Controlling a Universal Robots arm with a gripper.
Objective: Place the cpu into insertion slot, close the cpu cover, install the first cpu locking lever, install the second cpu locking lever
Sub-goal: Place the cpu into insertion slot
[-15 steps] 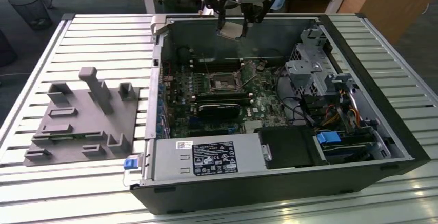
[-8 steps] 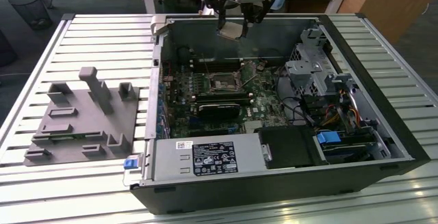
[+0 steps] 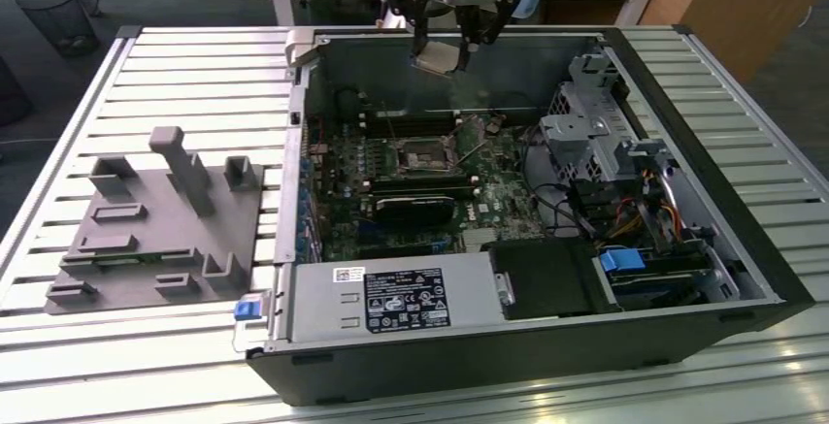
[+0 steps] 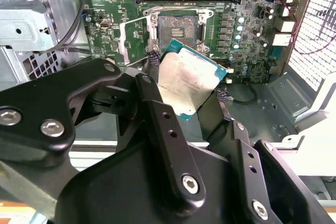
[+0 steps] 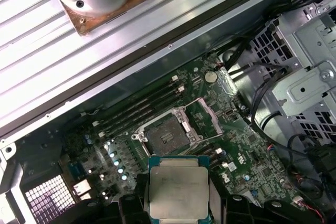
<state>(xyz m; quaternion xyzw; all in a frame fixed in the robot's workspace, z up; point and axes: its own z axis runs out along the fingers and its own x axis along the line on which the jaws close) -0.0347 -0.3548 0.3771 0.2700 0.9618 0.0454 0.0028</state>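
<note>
The black two-fingered claw (image 3: 444, 53) is clenching one small, flat, square, silver-grey cpu (image 4: 189, 82) by its edges (green-rimmed, tilted), holding it in the air above the case and well apart from the socket. Below it, one square black-rimmed insertion slot (image 5: 167, 137) is lying open, with one thin silvery cpu cover (image 4: 127, 38) standing swung up just beside it. Both are sitting on the single green circuit board (image 3: 506, 167) inside one open black computer case (image 3: 725, 143), which is resting on the slatted metal tabletop (image 3: 194, 75).
</note>
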